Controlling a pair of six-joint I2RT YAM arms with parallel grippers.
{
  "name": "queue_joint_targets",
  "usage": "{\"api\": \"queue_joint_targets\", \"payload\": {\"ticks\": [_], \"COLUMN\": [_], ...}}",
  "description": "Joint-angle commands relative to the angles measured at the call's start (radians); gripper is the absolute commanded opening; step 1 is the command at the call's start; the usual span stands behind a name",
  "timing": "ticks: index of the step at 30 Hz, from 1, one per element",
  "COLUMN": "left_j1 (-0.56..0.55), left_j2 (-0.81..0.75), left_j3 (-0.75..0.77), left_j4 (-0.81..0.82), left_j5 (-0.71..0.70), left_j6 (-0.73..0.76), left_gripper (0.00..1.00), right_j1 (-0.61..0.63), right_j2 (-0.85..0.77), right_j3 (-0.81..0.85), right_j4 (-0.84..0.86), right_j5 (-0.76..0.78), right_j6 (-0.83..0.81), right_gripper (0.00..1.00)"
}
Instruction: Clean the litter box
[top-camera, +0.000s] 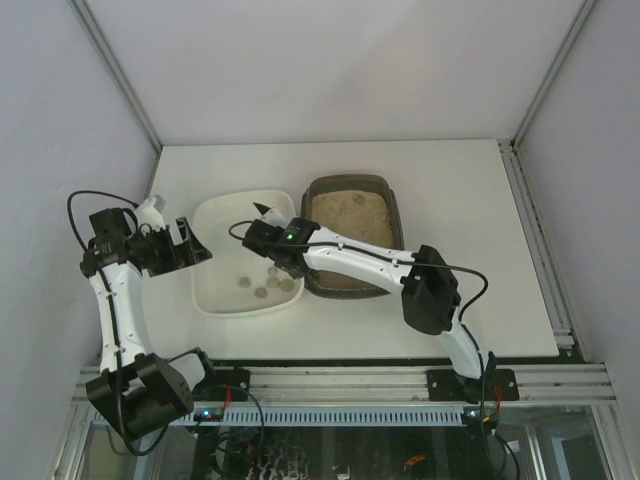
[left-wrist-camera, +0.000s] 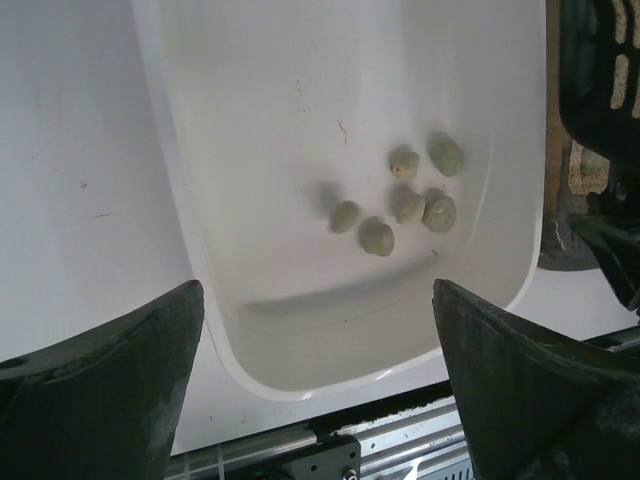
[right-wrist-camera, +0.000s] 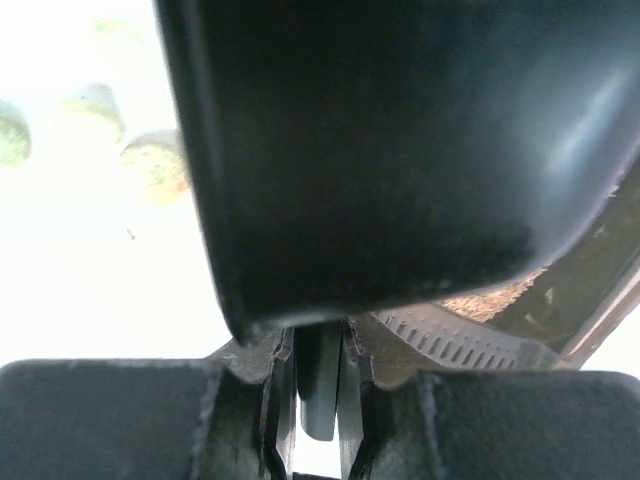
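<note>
The litter box (top-camera: 353, 235) is a dark tray with beige sandy litter, at the table's middle back. To its left stands a white tray (top-camera: 215, 290) holding several greenish-grey clumps (left-wrist-camera: 405, 205). My right gripper (top-camera: 278, 250) hangs over the white tray's right side, next to the litter box rim. It is shut on the thin handle of a black slotted scoop (right-wrist-camera: 400, 150), which fills most of the right wrist view. A strip of litter (right-wrist-camera: 490, 295) shows under the scoop. My left gripper (left-wrist-camera: 315, 290) stands open by the white tray's left side, with nothing between its fingers.
The aluminium rail (top-camera: 340, 385) with the arm bases runs along the table's near edge. White enclosure walls rise at the back and on both sides. The right arm's links (top-camera: 380, 265) lie across the litter box's middle and right rim.
</note>
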Motion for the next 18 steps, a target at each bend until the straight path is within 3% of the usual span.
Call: {"api": "queue_joint_targets", "payload": {"ticks": [1, 5, 9, 12, 18], "left_j1": [0.007, -0.023, -0.200, -0.336, -0.442], "left_j2": [0.010, 0.012, 0.016, 0.066, 0.239], "left_j3": [-0.015, -0.014, 0.022, 0.071, 0.243], "left_j4": [0.050, 0.089, 0.150, 0.200, 0.231], "left_j5": [-0.017, -0.048, -0.231, -0.304, -0.154], "left_j6": [-0.046, -0.119, -0.227, -0.293, -0.376], "left_gripper": [1.00, 1.00, 1.00, 1.00, 1.00], "right_j1": [-0.014, -0.064, -0.187, -0.227, -0.275], "right_j2": [-0.081, -0.130, -0.194, -0.234, -0.194], "right_j3": [0.027, 0.024, -0.046, -0.131, -0.161], "right_j4": [0.033, -0.044, -0.156, -0.170, -0.276], "right_j5": [0.101, 0.165, 0.037, 0.052, 0.069], "right_j6": [-0.027, -0.003, 0.048, 0.067, 0.111], "right_gripper": [0.00, 0.00, 0.00, 0.00, 0.00]}}
